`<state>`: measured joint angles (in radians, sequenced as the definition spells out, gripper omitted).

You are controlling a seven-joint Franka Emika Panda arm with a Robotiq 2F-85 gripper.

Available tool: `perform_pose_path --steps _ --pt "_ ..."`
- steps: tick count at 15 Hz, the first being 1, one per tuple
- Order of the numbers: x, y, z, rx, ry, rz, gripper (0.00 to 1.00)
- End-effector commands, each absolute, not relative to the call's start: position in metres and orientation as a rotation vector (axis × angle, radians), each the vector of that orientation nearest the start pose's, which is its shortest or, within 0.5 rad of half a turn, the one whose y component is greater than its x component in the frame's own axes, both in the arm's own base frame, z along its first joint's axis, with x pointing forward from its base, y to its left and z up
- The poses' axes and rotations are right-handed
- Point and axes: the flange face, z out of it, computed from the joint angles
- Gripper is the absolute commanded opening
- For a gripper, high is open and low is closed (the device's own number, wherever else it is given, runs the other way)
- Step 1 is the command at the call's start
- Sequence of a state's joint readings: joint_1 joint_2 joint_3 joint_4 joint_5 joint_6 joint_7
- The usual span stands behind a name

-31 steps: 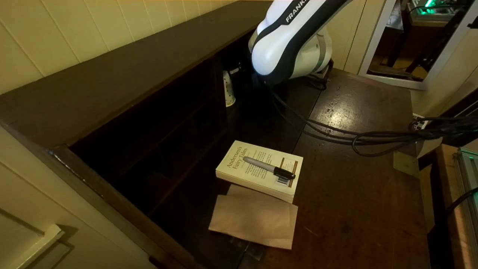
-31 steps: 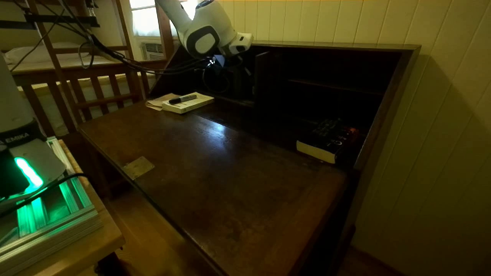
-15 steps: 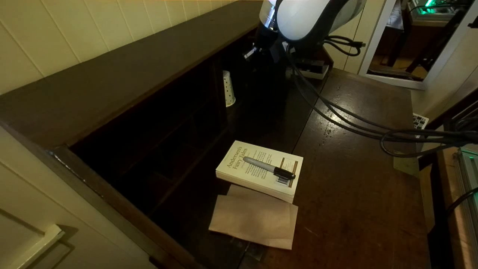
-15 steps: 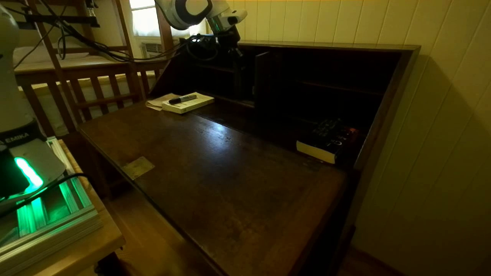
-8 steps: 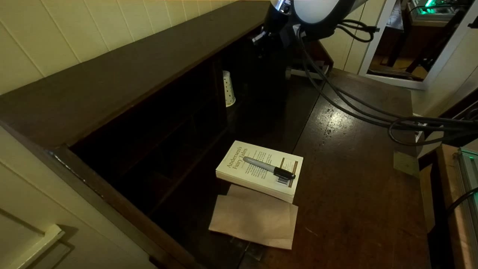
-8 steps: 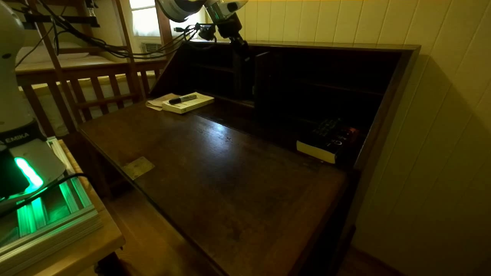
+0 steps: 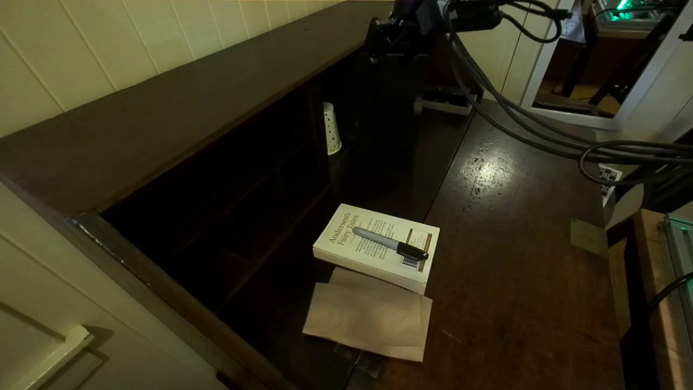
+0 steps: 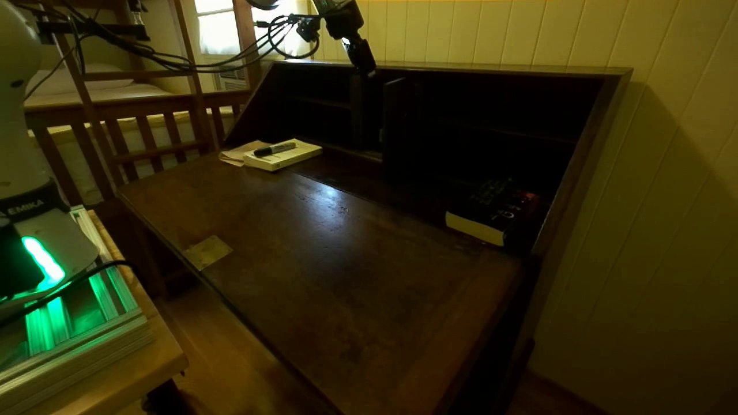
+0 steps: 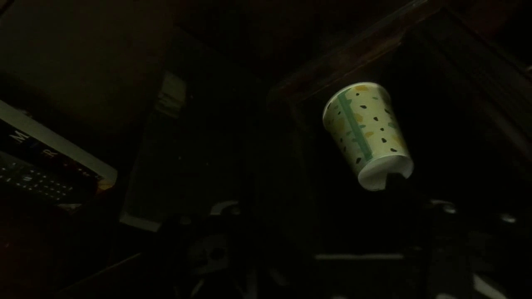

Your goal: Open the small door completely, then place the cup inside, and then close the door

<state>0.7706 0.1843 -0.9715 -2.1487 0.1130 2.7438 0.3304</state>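
Cup [image 9: 371,132], pale, tapered, speckled, green-striped

In an exterior view the gripper [image 8: 368,68] is held far off, slanted down to the right, jaws parted.

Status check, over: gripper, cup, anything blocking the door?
Gripper raised near door, jaws too dark to judge. Cup upside down inside cubby. Door open, nothing obvious blocking it.
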Motion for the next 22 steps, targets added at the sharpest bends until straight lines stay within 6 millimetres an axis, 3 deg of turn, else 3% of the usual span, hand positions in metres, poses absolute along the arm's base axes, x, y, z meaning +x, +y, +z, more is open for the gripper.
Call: perform_pose_path --steps 1,8,13,18,22 --pt "0.571 -0.111 0.42 -2.921 0.943 -0.712 1.0" --pt "0.556 -0.13 0.447 -2.977 0.888 -0.493 1.0" --pt "0.546 -0.132 0.481 -3.036 0.719 -0.444 1.0" --pt "0.539 -0.135 0.49 -3.084 0.55 -0.425 1.0" --pt "0.542 -0.152 0.484 -3.113 0.432 -0.558 1.0"
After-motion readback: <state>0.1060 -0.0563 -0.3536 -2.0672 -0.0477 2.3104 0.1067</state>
